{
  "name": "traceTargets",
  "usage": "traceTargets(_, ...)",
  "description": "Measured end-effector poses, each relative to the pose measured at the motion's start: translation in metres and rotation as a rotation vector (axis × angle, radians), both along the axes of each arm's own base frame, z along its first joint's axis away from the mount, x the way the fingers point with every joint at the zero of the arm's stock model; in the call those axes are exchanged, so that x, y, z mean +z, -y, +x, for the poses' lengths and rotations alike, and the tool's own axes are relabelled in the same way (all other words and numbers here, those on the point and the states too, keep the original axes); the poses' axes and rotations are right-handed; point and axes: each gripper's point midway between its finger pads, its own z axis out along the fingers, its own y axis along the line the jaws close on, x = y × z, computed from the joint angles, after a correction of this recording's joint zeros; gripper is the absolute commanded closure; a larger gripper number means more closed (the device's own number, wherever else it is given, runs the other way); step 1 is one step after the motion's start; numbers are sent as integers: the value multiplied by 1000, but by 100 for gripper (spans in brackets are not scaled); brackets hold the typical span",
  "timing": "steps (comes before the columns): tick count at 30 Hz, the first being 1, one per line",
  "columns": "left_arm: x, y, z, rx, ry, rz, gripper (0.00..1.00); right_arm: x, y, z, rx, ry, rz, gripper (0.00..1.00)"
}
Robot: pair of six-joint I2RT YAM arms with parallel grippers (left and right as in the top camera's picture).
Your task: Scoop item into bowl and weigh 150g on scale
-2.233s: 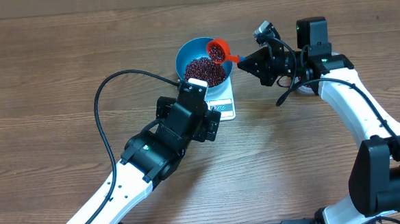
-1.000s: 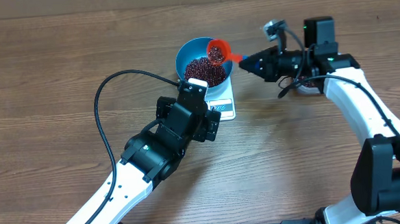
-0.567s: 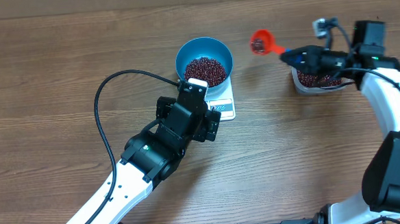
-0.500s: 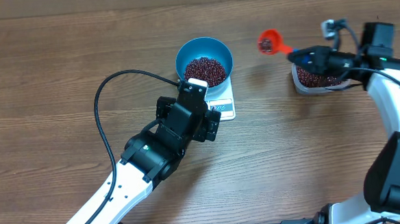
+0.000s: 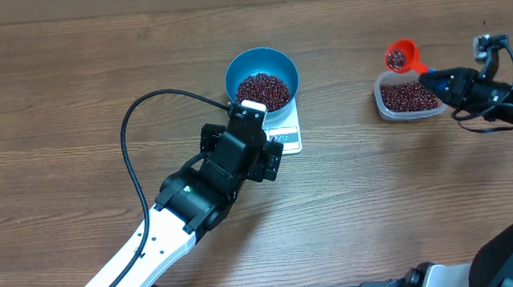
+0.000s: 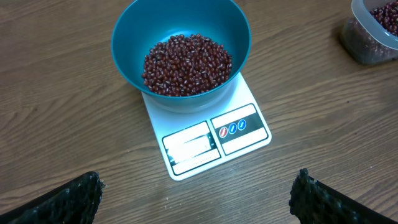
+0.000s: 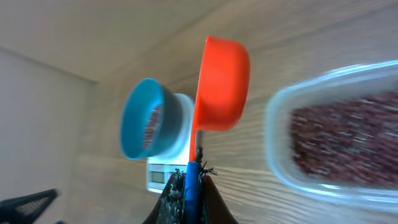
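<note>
**Mia:** What is the left pincer (image 6: 199, 205) doing?

**Ben:** Its two fingers are wide apart and hold nothing. It hangs just in front of the scale (image 6: 211, 140). I think that lets its camera see the little screen.

**Mia:** Can you read the screen?

**Ben:** No, it is too small.

**Mia:** Where are the beans (image 6: 186, 62)?

**Ben:** A big heap lies in the blue bowl (image 6: 239, 37). The bowl sits on the scale so the beans get weighed.

**Mia:** And far off to the right?

**Ben:** The right pincer (image 7: 189, 186) is squeezed tight on the handle of the scoop (image 5: 400, 57). The scoop holds some beans near a corner of the clear tub (image 5: 379, 97). Any that fall would likely land on the surface, not in the tub.
</note>
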Motion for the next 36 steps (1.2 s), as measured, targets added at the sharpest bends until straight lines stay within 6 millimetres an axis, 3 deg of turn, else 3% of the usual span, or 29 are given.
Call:
traceTargets(6,0,0,0,0,0,0,1,-20,32,-2,-102,-71,-140,96)
traceTargets(14,0,0,0,0,0,0,1,-47,52,-15,-145,-187,-328,96)
traceTargets(19,0,0,0,0,0,0,1,-57,47,-18,-113,-230,-432,96)
traceTargets(29,0,0,0,0,0,0,0,-69,14,-13,-15,-266,-670,96)
traceTargets(36,0,0,0,0,0,0,0,-71,8,-12,-7,-293,-893,96)
